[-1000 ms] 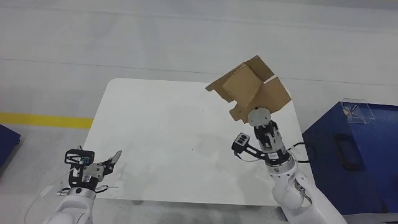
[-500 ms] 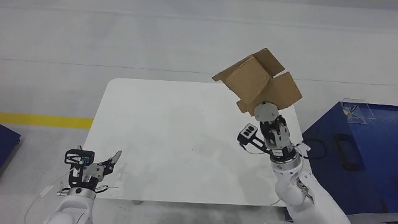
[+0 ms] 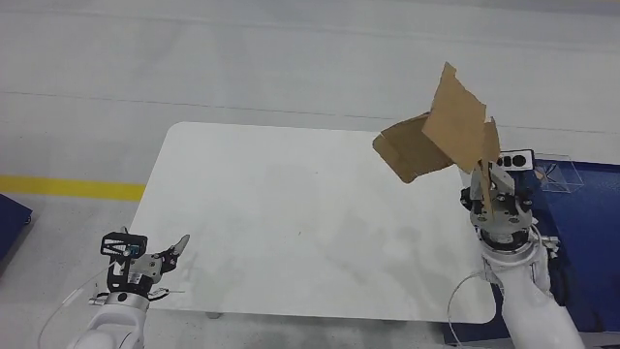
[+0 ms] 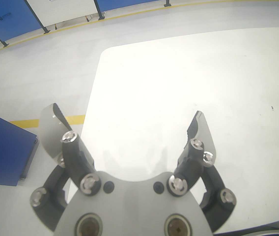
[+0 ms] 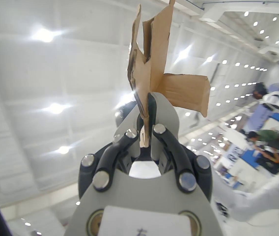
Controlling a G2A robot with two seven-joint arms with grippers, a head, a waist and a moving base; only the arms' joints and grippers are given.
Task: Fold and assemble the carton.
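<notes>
Carton (image 3: pixel 444 138): brown cardboard, only partly folded, panels and flaps splayed at different angles rather than closed into a box. It is held in the air over the right edge of the white table (image 3: pixel 271 213), toward the far right corner and clear of the surface. One broad panel stands nearly upright; a second sheet leans away from it toward the table's middle. Right gripper (image 3: pixel 484 192): sits directly below the carton and points upward, fingers (image 5: pixel 151 106) pinched narrow on a thin lower edge of the cardboard. In the right wrist view the clamped edge runs down between the two fingers, and one flap sticks out sideways just above them, against the ceiling lights. Left gripper (image 3: pixel 180 244): at the near left corner of the table, well apart from the carton, fingers spread wide with nothing between them. The left wrist view has bare tabletop under the gap. Surroundings: a blue cabinet (image 3: pixel 572 252) just beside the table's right side, with a clear plastic bin (image 3: pixel 554 171) on its top; a yellow floor line (image 3: pixel 68 188) off the left side.
</notes>
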